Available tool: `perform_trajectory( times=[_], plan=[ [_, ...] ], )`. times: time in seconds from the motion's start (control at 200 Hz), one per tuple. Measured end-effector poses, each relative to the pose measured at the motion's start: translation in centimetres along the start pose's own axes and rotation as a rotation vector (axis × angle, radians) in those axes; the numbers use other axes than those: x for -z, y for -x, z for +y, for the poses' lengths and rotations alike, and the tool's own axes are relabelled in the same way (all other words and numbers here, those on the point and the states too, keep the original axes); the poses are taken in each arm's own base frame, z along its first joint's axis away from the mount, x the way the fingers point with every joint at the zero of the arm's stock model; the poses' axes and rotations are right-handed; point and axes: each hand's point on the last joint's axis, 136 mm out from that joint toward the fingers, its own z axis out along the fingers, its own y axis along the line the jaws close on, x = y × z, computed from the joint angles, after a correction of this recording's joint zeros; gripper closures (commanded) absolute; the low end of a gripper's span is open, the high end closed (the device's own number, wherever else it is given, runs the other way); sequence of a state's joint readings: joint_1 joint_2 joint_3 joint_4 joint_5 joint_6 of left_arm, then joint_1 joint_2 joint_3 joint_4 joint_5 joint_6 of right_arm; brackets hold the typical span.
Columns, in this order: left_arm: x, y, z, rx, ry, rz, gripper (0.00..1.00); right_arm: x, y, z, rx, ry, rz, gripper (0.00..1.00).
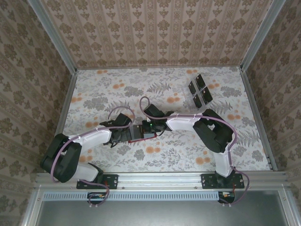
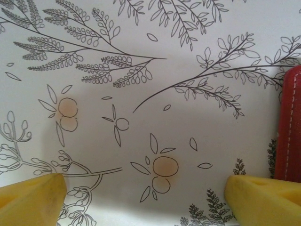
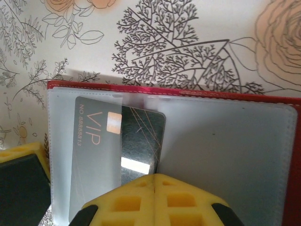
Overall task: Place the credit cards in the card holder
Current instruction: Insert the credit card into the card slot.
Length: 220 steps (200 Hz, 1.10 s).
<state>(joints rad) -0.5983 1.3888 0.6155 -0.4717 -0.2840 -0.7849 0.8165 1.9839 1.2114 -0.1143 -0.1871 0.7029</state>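
Card holder: the red card holder (image 3: 225, 155) lies open on the floral desk (image 1: 108, 94) between the two arms, with its greyish see-through pockets facing up.
Right hand: the right hand (image 3: 154, 197) has its yellow fingertips pressed together over the near edge of the VIP card (image 3: 141, 136). We read that as a push on the card.
VIP card: it is dark and glossy and sits partway into the left pocket, its left part under the film and its right part bare.
Left hand: the left hand (image 2: 146, 200) is spread wide with nothing between its fingers, low over the desk and just beside the holder's stitched red edge.
Other credit cards: the remaining credit cards (image 1: 193, 87) sit in a clear tray (image 1: 187, 100) at the far right of the desk, well apart from the holder.
Count: we see one card holder with two pockets showing, one card at the pocket and one tray. The tray holds four cards, as far as the top view lets us tell.
Handling, cards: we judge them thin, stiff, light and slick. They are best pinched at a short edge so the rest stays free to slide in.
Handling, holder: we judge it soft and light, so it is likely to skid when a card is pushed in — the free hand could pin its edge.
Risk: the pocket film looks limp, so a card corner may catch at the mouth.
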Motion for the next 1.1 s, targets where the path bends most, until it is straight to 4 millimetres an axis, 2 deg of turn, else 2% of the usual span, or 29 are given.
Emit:
perform_trajectory(
  times=[0.575,0.645,0.73,0.815,0.965,1.1],
  plan=[
    [-0.2,0.0,-0.3,-0.013,-0.011,0.004,0.00,-0.9,0.5,1.6,-0.002,0.025,-0.001,0.97],
    [-0.2,0.0,-0.3,-0.016,-0.012,0.004,0.00,-0.9,0.6,1.6,-0.009,0.025,-0.002,0.91],
    [-0.1,0.0,-0.3,-0.019,-0.014,0.002,0.00,-0.6,0.5,1.7,-0.010,0.031,-0.005,0.76],
    [0.0,0.0,-0.3,-0.020,-0.013,0.002,0.00,0.3,0.5,2.0,-0.012,0.042,-0.015,0.73],
    [0.3,0.1,-0.1,-0.021,-0.015,-0.002,0.00,2.3,1.1,2.4,-0.008,0.067,-0.049,0.74],
    [0.3,0.3,0.0,-0.021,-0.015,-0.004,0.00,2.2,1.1,1.9,-0.016,0.069,-0.060,0.84]
  ],
)
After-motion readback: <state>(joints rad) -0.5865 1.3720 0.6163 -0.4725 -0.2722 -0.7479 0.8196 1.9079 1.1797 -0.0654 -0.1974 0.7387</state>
